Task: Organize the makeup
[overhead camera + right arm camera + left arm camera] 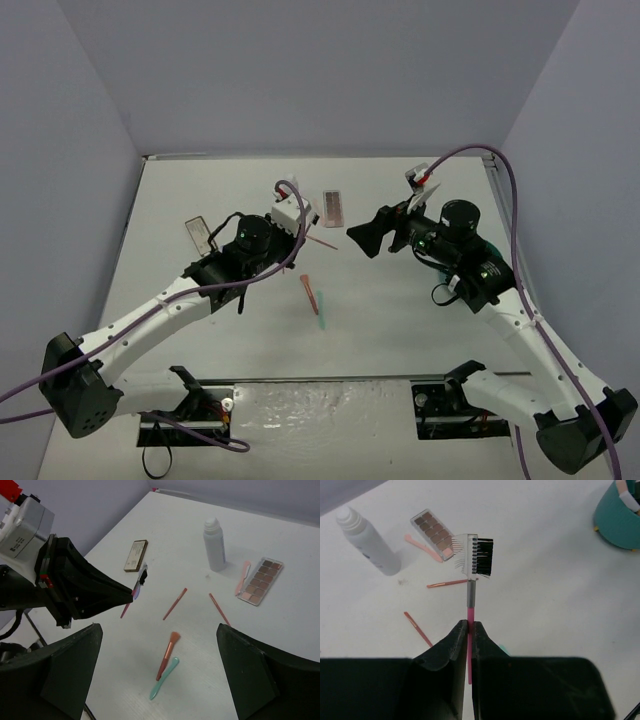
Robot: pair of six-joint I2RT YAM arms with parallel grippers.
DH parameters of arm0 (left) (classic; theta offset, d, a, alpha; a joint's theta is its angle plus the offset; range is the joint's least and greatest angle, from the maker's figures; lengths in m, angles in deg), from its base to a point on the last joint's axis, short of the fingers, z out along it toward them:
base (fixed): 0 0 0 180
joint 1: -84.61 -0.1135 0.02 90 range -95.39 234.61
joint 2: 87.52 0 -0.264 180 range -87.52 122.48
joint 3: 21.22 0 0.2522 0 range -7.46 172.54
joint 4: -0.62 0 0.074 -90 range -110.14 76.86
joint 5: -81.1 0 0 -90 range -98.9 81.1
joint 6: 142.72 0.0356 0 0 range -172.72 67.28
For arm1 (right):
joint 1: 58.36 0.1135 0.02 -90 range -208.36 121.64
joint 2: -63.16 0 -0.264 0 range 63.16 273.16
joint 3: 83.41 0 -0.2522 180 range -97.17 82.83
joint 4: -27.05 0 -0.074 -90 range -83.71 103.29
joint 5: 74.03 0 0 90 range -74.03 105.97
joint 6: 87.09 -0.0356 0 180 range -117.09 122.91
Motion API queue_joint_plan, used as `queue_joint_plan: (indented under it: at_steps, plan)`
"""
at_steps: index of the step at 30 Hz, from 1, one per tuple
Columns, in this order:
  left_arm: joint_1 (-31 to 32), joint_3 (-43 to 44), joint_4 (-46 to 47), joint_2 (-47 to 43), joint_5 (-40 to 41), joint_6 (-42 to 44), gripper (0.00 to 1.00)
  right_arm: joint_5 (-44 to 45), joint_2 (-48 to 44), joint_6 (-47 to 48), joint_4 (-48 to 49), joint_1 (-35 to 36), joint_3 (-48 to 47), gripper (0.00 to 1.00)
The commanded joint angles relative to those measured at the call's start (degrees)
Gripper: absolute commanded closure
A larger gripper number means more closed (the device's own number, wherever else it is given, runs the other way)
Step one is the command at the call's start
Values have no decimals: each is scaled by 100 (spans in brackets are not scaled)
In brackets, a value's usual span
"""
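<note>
My left gripper (469,625) is shut on the pink handle of a brow comb-brush (477,555) and holds it above the table; it also shows in the right wrist view (141,577). My right gripper (157,628) is wide open and empty above the table's middle (368,238). On the table lie a whitish bottle (370,542), an open brown-pink palette (436,530), a pink spatula (422,547), two thin reddish pencils (175,603) (219,608), an orange brush (167,655) and a teal spatula (164,679). A closed brown palette (135,556) lies at the left.
The round teal tub (620,520) stands on the right, mostly hidden under my right arm in the top view. The table (400,320) is walled at the back and on both sides.
</note>
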Motion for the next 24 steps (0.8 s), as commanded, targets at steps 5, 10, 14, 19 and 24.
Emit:
queue_joint_plan:
  at_steps: [5,10,14,19,24]
  plan:
    - [330,137,1013,-210,-644,782,100,-882,652,-422,249,100,-447,8]
    - [491,114,1253,-134,-743,782,100,-758,784,-548,313,200,-470,10]
    - [586,121,1369,-109,-742,782,100,-705,844,-620,373,243,-500,14]
    - [685,212,1418,-33,-716,782,100,-619,927,-682,471,321,-493,20]
    - [768,249,1492,19,-689,782,100,-447,969,-734,630,365,-423,31]
